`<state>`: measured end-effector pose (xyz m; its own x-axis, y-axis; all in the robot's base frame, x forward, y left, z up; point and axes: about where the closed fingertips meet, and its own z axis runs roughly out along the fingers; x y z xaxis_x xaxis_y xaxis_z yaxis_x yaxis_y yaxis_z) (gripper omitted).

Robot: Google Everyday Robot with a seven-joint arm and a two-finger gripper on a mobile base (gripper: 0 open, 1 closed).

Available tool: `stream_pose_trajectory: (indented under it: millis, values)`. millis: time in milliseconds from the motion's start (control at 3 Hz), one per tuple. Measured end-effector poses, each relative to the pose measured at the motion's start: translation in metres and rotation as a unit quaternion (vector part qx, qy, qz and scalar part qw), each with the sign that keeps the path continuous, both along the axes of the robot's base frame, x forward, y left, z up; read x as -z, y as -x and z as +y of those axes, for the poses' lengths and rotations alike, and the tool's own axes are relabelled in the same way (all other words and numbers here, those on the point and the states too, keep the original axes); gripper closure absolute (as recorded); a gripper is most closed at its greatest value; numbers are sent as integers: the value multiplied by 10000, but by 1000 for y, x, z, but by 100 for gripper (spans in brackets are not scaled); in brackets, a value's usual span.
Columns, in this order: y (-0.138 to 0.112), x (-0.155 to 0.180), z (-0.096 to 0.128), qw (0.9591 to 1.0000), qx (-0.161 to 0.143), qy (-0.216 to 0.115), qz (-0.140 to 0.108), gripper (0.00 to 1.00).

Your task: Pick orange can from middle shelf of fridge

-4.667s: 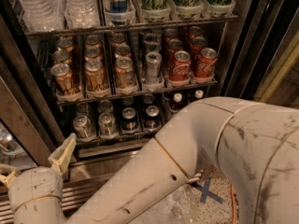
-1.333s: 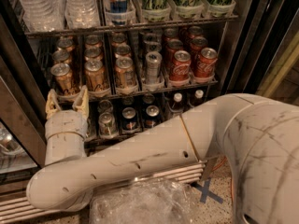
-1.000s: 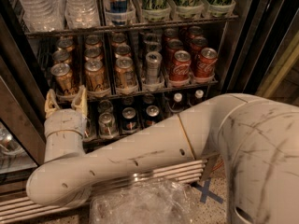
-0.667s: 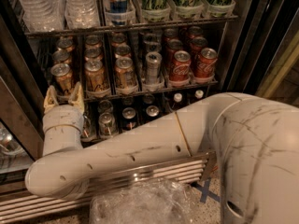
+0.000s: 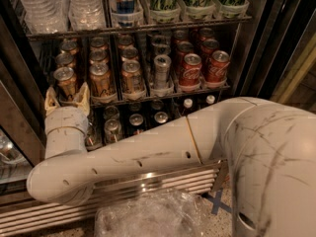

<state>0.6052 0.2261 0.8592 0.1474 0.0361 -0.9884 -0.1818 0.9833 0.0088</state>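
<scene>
The fridge (image 5: 247, 58) stands open with a dark interior. Its middle shelf (image 5: 197, 90) holds several orange cans in rows at the left and centre; the front ones stand at the far left (image 5: 65, 82), beside it (image 5: 100, 80) and at the centre (image 5: 131, 76). My gripper (image 5: 66, 97) is raised at the front left of this shelf, fingers apart, with one cream fingertip (image 5: 51, 98) left and one right of the base of the leftmost front orange can. It holds nothing.
A slim silver can (image 5: 161, 71) and red Coca-Cola cans (image 5: 190, 71) fill the shelf's right side. Water bottles (image 5: 86, 6) and green cans stand above, dark bottles and cans (image 5: 112, 128) below. My white arm (image 5: 163, 152) crosses the steel base grille (image 5: 148, 184). A plastic bag (image 5: 148, 216) lies on the floor.
The gripper has moved forward to the middle shelf's front left, then edged up and slightly left toward the leftmost orange can. Fingers stay apart.
</scene>
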Motion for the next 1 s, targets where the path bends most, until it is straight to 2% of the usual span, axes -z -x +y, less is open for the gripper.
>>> stream_pose_trajectory:
  millis: [333, 667, 1000]
  values:
    - [0, 0, 0, 10000, 0, 0, 0, 31]
    - [-3, -1, 1, 10000, -9, -14, -33, 44]
    - [-7, -4, 4, 10000, -29, -2, -72, 38]
